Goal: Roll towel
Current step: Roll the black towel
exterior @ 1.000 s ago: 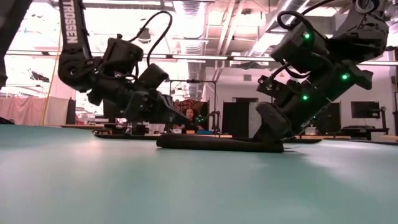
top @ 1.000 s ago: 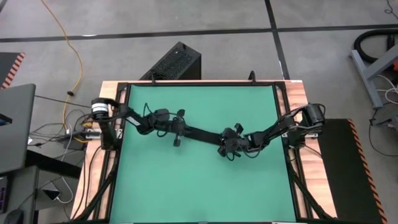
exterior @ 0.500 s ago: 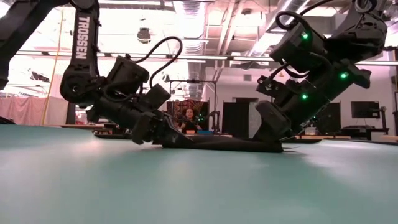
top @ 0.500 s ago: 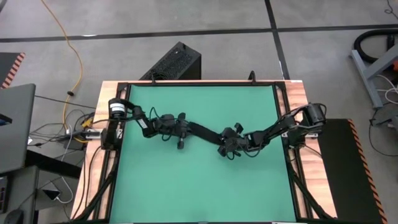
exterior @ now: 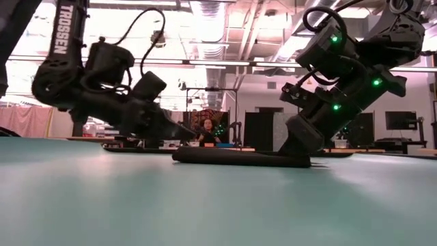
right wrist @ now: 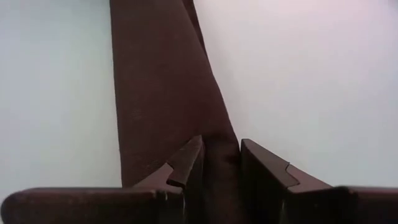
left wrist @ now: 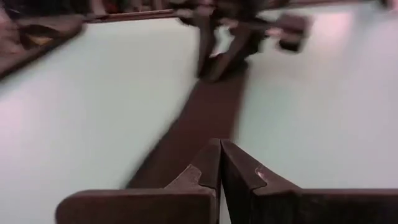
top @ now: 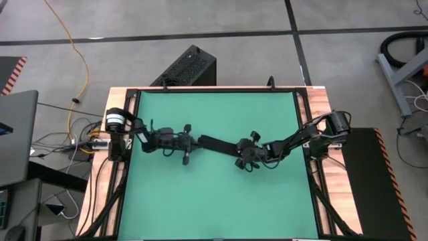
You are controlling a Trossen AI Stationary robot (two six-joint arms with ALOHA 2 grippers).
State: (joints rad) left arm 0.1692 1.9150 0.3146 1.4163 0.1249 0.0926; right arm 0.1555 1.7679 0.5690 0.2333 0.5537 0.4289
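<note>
A black towel (top: 215, 144), folded into a long narrow strip, lies flat near the middle of the green mat (top: 214, 201) that covers the counter (top: 100, 194). The strip runs slantwise between the two dark arms.

The right pincer (top: 242, 161) is at the strip's end nearer the mat's right edge, tilted down onto it. In the right wrist view its two fingers (right wrist: 186, 165) stand partly apart with a fold of towel pinched up between them, so it is holding the towel.

The left pincer (top: 192, 142) sits just off the strip's other end, toward the mat's left edge, low over the mat. Its fingers (left wrist: 208, 165) are pressed together with nothing between them, and the towel stretches away ahead of their tips.

In the low view the towel (exterior: 235, 158) lies flat on the mat.
</note>
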